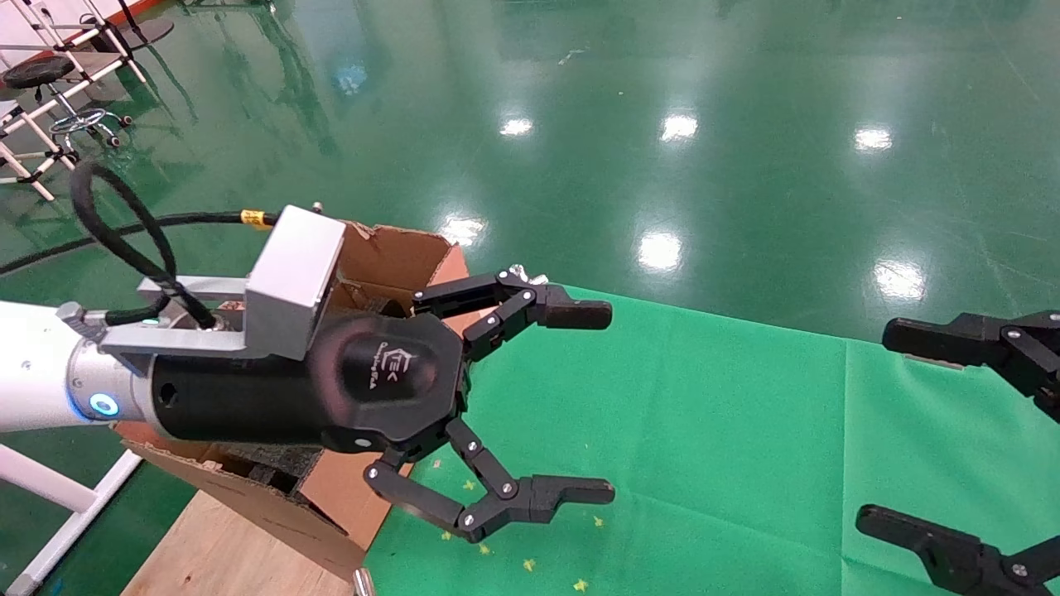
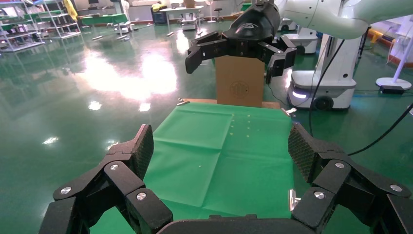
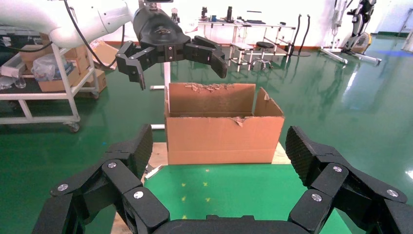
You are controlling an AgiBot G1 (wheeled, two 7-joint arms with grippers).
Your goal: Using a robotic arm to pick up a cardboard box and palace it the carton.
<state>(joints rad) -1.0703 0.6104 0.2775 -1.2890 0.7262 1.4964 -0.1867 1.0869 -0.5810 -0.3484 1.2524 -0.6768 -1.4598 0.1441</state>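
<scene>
Carton (image 3: 221, 134) on the table's left edge, left gripper (image 1: 580, 401) above it — fingers spread, empty, right gripper (image 1: 911, 430) spread too.

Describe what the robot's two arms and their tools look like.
The left arm is white with a silver wrist bracket, blue light ring and looping black cable; its tool is black, multi-link, two-fingered, with a white logo. The right tool is matching black, with ribbed pads.
</scene>
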